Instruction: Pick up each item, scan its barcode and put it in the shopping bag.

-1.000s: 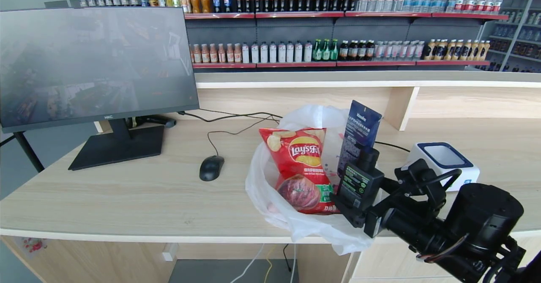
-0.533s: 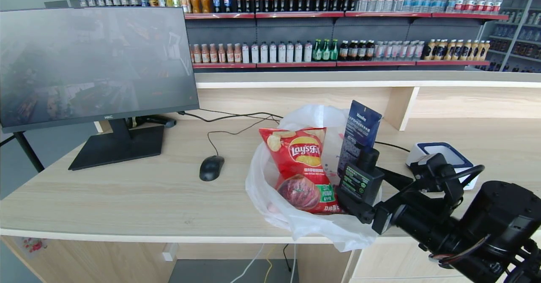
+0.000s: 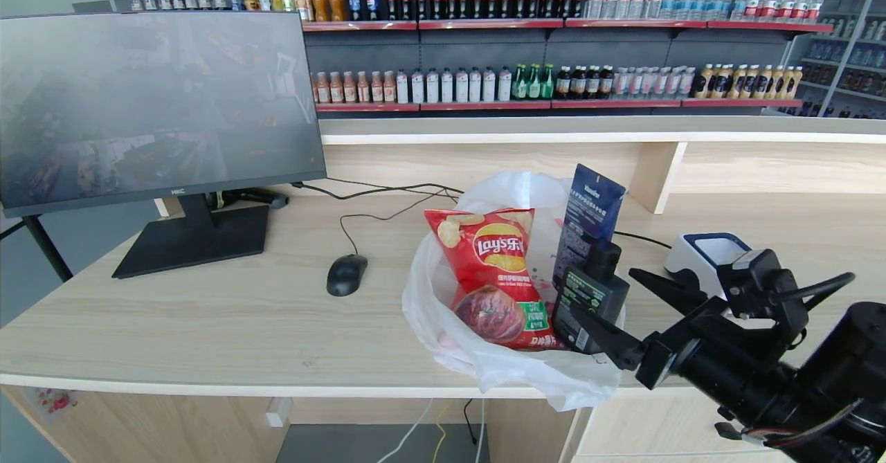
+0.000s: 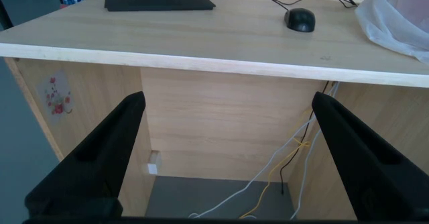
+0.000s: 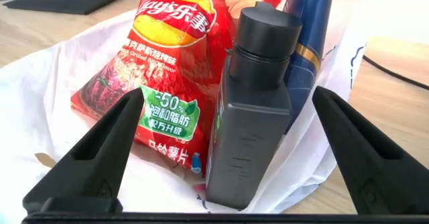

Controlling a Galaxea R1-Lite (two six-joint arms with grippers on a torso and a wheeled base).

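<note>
Currently, the right gripper point(image 3: 603, 293) sat at the near-right side of the shopping bag point(image 3: 443, 297), jaws spread wide, nothing gripped. In the right wrist view the right gripper point(image 5: 228, 95) had one finger on either side of the dark bottle point(image 5: 251, 110), both clear of it w/ visible gaps. The dark bottle point(image 3: 588, 290) stood upright inside the white plastic bag, cap up, just beside the red chip bag point(image 3: 495, 276) and in front of the blue pouch point(image 3: 590, 210). The chip bag leaned in the bag's middle, approx. upright; the pouch stood at the far-right side, its top above the bag rim. All three items were inside the bag, which rested on the wooden counter point(image 3: 208, 324) near its front edge. The barcode scanner point(image 3: 699, 250) sat on the counter to the right of the bag, partly hidden by the right arm. The left gripper point(image 4: 228, 96) hung just above counter level, facing the counter's front panel, jaws wide, empty. A mouse point(image 3: 346, 274) lay left of the bag; a monitor point(image 3: 152, 103) stood at far left. Drink shelves point(image 3: 554, 34) lined the back wall.
</note>
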